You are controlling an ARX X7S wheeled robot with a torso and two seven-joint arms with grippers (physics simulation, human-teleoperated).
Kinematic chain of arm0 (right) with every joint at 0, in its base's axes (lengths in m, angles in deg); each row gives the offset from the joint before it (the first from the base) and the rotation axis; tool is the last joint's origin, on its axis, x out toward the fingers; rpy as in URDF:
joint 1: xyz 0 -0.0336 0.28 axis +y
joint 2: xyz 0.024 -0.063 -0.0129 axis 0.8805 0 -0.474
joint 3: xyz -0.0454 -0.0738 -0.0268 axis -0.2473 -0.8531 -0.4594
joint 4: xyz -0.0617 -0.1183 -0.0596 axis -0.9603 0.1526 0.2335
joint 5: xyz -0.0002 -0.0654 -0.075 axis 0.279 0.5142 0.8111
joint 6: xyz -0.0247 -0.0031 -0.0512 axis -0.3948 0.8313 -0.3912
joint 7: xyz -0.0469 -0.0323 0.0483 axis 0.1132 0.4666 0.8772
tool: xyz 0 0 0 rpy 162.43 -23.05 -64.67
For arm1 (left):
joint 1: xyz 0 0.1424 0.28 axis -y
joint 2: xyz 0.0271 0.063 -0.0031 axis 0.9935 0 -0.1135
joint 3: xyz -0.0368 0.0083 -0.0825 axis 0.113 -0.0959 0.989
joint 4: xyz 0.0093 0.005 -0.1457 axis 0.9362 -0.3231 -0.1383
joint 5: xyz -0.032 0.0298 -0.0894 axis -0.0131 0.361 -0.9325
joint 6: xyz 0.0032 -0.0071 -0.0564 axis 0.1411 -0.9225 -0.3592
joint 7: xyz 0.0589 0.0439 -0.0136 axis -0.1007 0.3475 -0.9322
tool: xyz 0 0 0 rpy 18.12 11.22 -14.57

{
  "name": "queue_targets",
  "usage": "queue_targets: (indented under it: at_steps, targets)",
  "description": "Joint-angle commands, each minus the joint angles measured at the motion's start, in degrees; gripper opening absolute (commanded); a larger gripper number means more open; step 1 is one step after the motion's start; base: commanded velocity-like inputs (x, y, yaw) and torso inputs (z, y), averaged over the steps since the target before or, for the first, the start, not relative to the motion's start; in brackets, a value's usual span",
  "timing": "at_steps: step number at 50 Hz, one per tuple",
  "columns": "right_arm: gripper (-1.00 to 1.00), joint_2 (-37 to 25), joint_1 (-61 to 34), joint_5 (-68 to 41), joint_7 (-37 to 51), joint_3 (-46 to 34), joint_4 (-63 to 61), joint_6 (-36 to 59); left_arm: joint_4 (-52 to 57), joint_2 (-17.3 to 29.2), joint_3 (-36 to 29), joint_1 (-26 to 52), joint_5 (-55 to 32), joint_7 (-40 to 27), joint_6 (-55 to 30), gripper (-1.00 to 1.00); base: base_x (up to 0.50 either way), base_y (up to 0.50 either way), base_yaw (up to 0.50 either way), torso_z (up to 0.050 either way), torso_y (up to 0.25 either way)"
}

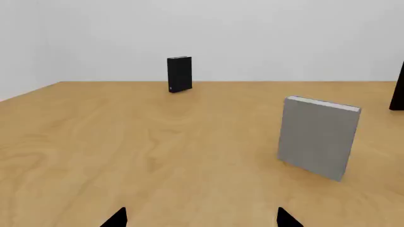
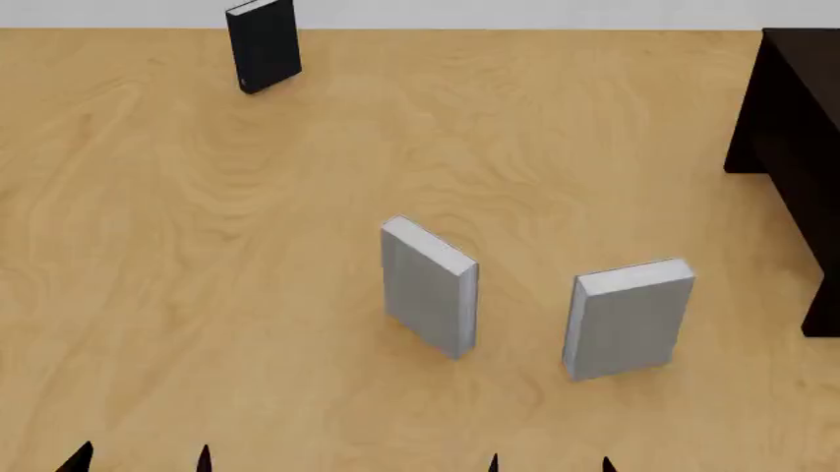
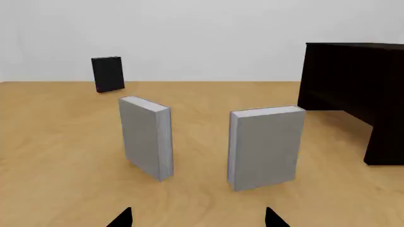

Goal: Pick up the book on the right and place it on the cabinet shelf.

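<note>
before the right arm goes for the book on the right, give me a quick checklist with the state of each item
1. Target found: ok. The right grey book stands upright on the table, apart from the other grey book.
2. Right pincer open: ok, its tips are spread in the right wrist view and hold nothing.
3. Path to the book: ok, only bare table lies between the pincer and it.
4. Left pincer out of the way: ok, low at the left, open.
5. Black book: ok, far back, no obstacle.
6. Cabinet shelf free: cannot tell, the dark cabinet hides its inside.
</note>
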Motion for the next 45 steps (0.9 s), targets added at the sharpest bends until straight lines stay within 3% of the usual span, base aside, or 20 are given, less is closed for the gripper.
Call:
queue_targets:
  at_steps: [1,2,6,8,15,34,45]
  targets:
    - [1.00,-7.56,0.00,0.00,9.14,-9.16,-0.39,-0.57,0.00,0.57,-0.64,0.00,-0.56,-0.64,0.00,1.00,0.00,0.00,0.00,0.000,0.000]
    - [1.00,-7.77,-0.77,-8.49,8.77,-8.97,-0.44,1.34,0.60,0.51,-0.59,0.09,-0.82,-0.79,-1.18,1.00,0.00,0.00,0.00,0.000,0.000]
    - [1.00,-9.97,-0.61,-15.59,3.22,-9.22,-5.00,9.72,3.81,1.65,-1.87,-0.61,-1.40,-2.27,-1.11,1.00,0.00,0.00,0.00,0.000,0.000]
    - [1.00,-10.49,-1.03,-11.17,6.54,-9.89,-5.49,9.77,5.41,2.15,-2.47,-0.75,-1.10,-2.81,-1.57,1.00,0.00,0.00,0.00,0.000,0.000]
    - [1.00,-11.85,-3.53,-11.73,9.31,-9.03,-11.71,18.53,13.39,3.49,-3.33,-0.26,-1.27,-4.00,-9.02,1.00,0.00,0.00,0.00,0.000,0.000]
    - [1.00,-15.13,-12.56,-12.92,12.96,-9.41,-29.04,39.31,29.64,6.67,-5.02,3.50,-0.85,-5.83,-24.74,1.00,0.00,0.00,0.00,0.000,0.000]
    - [1.00,-15.95,-19.78,-14.35,13.72,-8.52,-32.14,48.37,35.09,7.81,-5.92,8.17,-0.83,-6.05,-31.56,1.00,0.00,0.00,0.00,0.000,0.000]
